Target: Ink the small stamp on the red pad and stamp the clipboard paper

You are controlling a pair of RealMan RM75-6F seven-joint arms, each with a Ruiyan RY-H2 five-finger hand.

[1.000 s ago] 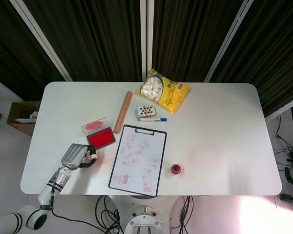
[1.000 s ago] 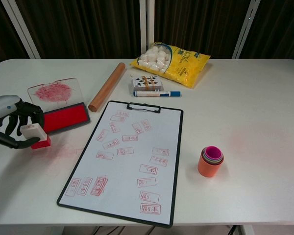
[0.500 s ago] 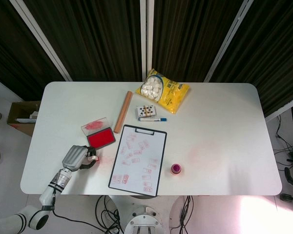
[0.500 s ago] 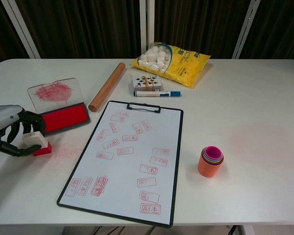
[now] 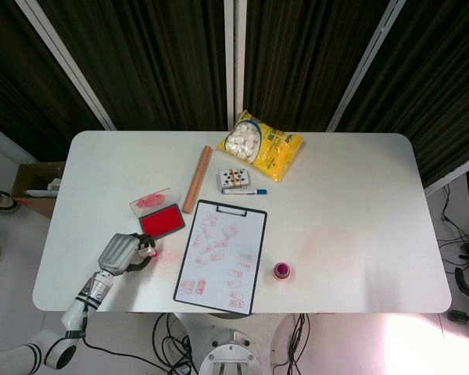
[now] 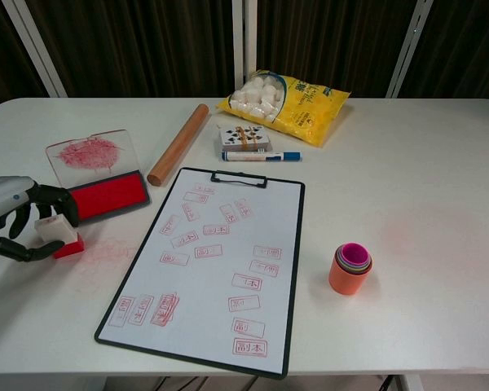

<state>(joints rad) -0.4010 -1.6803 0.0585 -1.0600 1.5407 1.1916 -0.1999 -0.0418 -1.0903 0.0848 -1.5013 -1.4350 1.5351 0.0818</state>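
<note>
The small stamp (image 6: 59, 235), with a white top and red base, is tilted with its base on the table just left of the clipboard. My left hand (image 6: 16, 224) curls around it, fingers behind and thumb in front, and holds it. In the head view the left hand (image 5: 121, 252) and stamp (image 5: 149, 249) lie just below the red ink pad (image 5: 161, 222). The red pad (image 6: 107, 195) lies open, with its stained clear lid (image 6: 90, 152) folded back. The clipboard paper (image 6: 216, 261) carries several red stamp marks. My right hand shows at the right edge of the head view.
A wooden rolling pin (image 6: 178, 144), a card deck (image 6: 244, 137), a blue marker (image 6: 257, 155) and a yellow snack bag (image 6: 285, 96) lie behind the clipboard. Stacked small cups (image 6: 350, 268) stand to its right. Red ink smears (image 6: 106, 252) mark the table near the stamp.
My left hand has lowered the stamp onto the table and hardly moved sideways. Over the last half second it has hardly moved.
</note>
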